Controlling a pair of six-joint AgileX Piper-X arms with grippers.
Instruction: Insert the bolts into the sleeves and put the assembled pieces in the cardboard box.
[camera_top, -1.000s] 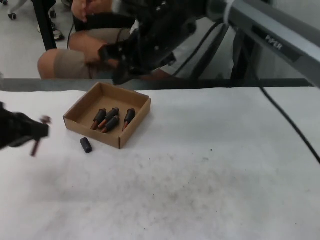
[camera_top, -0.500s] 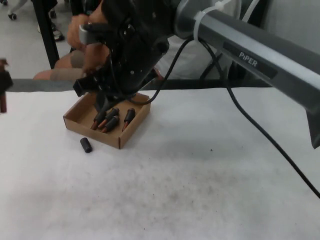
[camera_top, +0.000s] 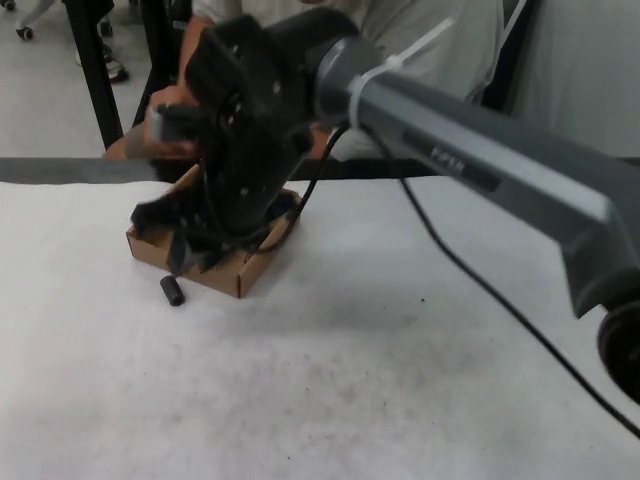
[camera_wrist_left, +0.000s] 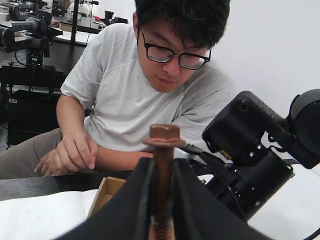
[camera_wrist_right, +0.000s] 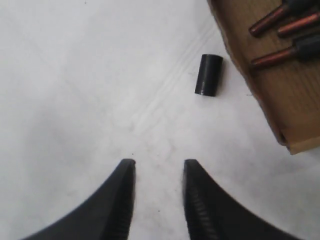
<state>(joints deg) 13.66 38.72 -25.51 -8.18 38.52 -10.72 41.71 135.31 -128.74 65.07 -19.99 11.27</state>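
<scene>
My right tool (camera_wrist_right: 158, 167) hangs over the bench (camera_wrist_right: 75, 75), fingers apart and empty. The loose sleeve (camera_wrist_right: 208, 74) lies on its side beyond the fingertips, just beside the outer wall of the cardboard box (camera_wrist_right: 270, 105) but not touching it. My left tool (camera_wrist_left: 162, 167) is clamped on a bolt (camera_wrist_left: 164, 142), head up, held off the bench.

The step in hand, I judge, is picking up that sleeve so the bolt can go in. I should come down with the fingers straddling its barrel, grip near the middle, and leave an open end free to face the bolt. It is round and may roll, so I'd close slowly and squarely.

The box wall crowds one side of the sleeve, so the finger going there has little room. The other side is open bench; I'd approach from there and lift away from the box, where finished pieces (camera_wrist_right: 305, 49) lie.
</scene>
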